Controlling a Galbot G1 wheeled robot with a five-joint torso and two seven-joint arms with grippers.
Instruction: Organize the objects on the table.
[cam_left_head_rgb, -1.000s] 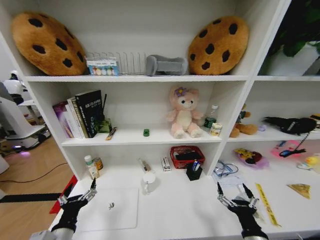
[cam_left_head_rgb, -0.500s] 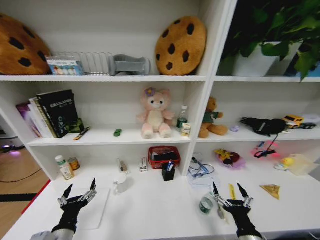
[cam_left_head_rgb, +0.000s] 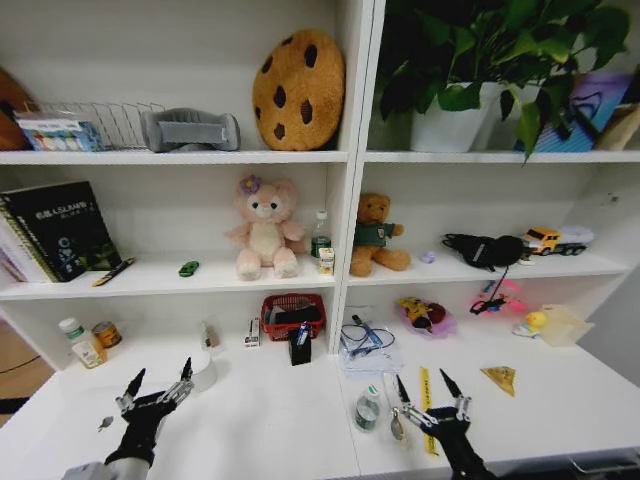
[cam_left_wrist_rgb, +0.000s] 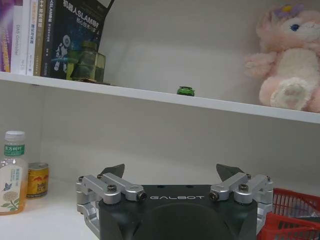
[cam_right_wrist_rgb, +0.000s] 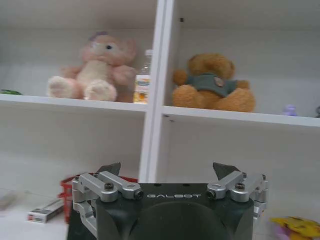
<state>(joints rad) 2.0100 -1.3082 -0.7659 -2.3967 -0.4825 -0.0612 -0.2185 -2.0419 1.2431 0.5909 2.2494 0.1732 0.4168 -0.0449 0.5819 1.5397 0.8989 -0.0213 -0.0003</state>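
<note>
We see the long white table (cam_left_head_rgb: 260, 430) running across the lower part of the head view, under white shelving. Our left gripper (cam_left_head_rgb: 158, 384) hovers at about 7 o'clock, its fingers spread wide with nothing between them; our right gripper (cam_left_head_rgb: 430, 392) hovers at about 5 o'clock, likewise wide apart and empty (both wrist views show the same parted fingertips). Just at the right gripper's 9 o'clock stands a small green-labelled bottle (cam_left_head_rgb: 368, 408) on the table, and a yellow ruler (cam_left_head_rgb: 425, 392) lies close beneath that gripper, partly hidden by it. At about 10 o'clock from the bottle sits a black pen holder (cam_left_head_rgb: 300, 345) with a blue pen. On the shelf above rests a tiny green toy car (cam_left_head_rgb: 188, 268).
</note>
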